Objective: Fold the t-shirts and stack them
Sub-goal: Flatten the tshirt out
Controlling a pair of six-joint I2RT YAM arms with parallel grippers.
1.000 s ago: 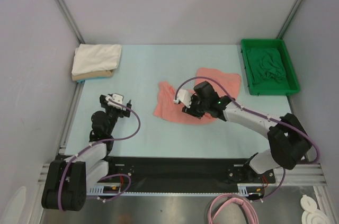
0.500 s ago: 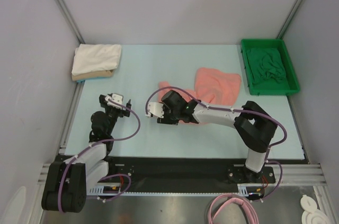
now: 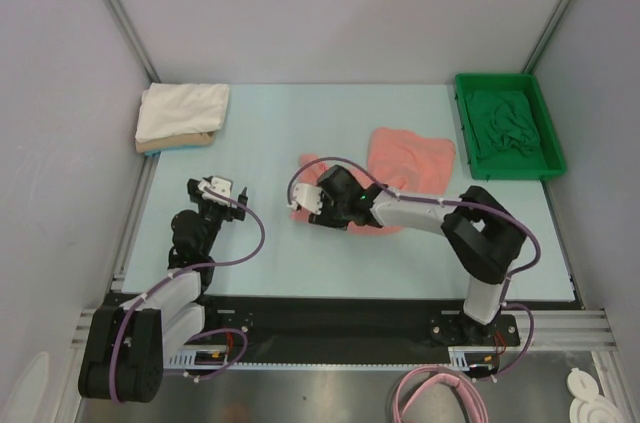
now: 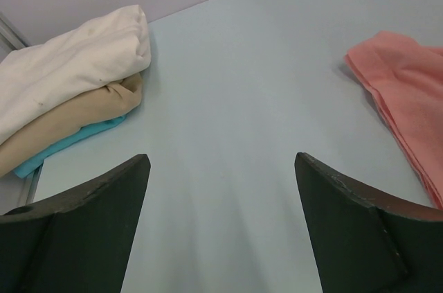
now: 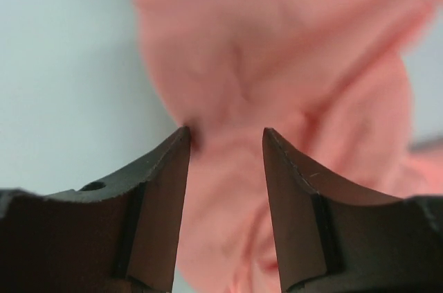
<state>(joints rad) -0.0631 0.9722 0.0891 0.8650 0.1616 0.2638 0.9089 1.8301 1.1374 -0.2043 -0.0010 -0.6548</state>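
Note:
The salmon-pink t-shirt [image 3: 412,157] lies rumpled mid-table; it also shows in the left wrist view [image 4: 408,92]. My right gripper [image 3: 318,211] is low over its left part. In the right wrist view the gripper [image 5: 226,132] has its jaws part open above the pink cloth [image 5: 277,50]. My left gripper [image 3: 232,193] is open and empty at the near left, well left of the pink shirt; it looks the same in its wrist view [image 4: 222,160]. A folded white shirt [image 3: 180,108] lies on a tan one [image 3: 172,143] at the far left. A dark green shirt [image 3: 505,123] lies crumpled in the tray.
A bright green plastic tray [image 3: 461,133] stands at the far right. The folded stack shows in the left wrist view too: white [image 4: 69,64], tan [image 4: 76,123], and a light blue layer [image 4: 69,146] beneath. Grey walls enclose the table.
My right gripper swept left across the pink shirt, then came back slightly right and down. The shirt's near-left part has shifted. The left arm has not moved.

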